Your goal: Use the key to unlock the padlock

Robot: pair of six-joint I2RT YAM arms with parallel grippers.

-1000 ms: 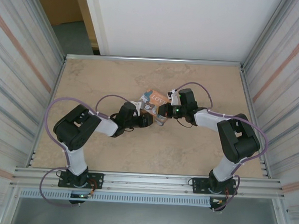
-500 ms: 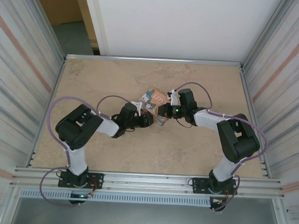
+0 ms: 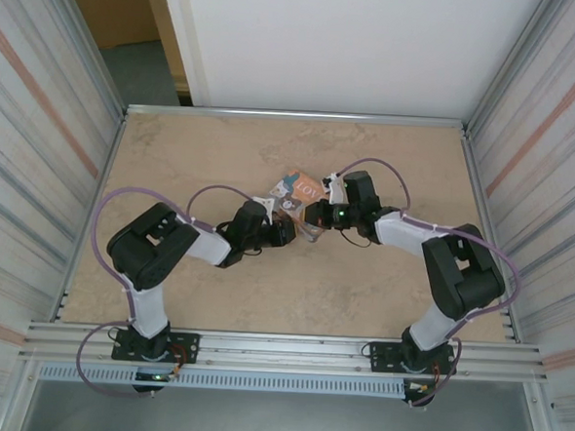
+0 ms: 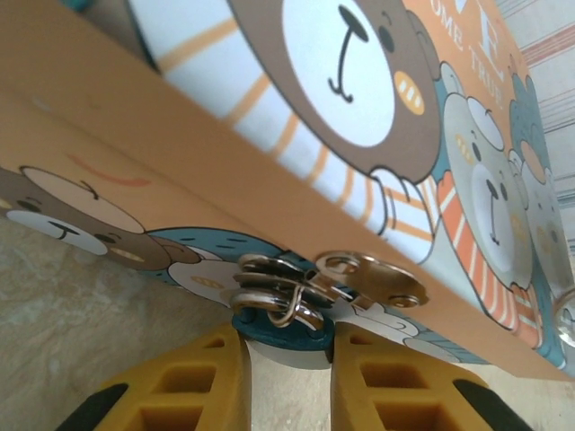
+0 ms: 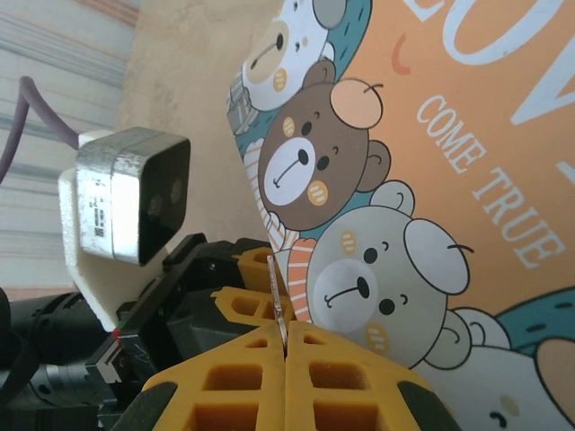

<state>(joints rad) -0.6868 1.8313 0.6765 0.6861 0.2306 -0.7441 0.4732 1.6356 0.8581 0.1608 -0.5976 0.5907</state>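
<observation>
The padlock (image 4: 283, 330) has a small blue body, and its silvery shackle (image 4: 278, 292) is hooked through the metal hasp (image 4: 377, 278) on the front of the colourful bear box (image 4: 359, 108). My left gripper (image 4: 287, 359) has its yellow fingers (image 4: 189, 382) pressed against both sides of the padlock body. In the right wrist view my right gripper (image 5: 285, 346) is shut on the key (image 5: 278, 292). The key's thin silvery blade sticks up from the fingertips, beside the box corner (image 5: 269, 215). From above, both grippers, left (image 3: 291, 231) and right (image 3: 313, 217), meet at the box (image 3: 300, 188).
The left wrist camera housing (image 5: 126, 193) and the left arm's black body (image 5: 180, 296) sit close to the left of the key. The box rests on the beige tabletop (image 3: 223, 153). Metal rails (image 3: 279, 347) run along the near edge and corrugated walls (image 3: 38, 142) stand at both sides.
The left gripper's fingers have narrowed onto the padlock body, and the left arm has edged a little towards the box. The right gripper stays shut on the key.
</observation>
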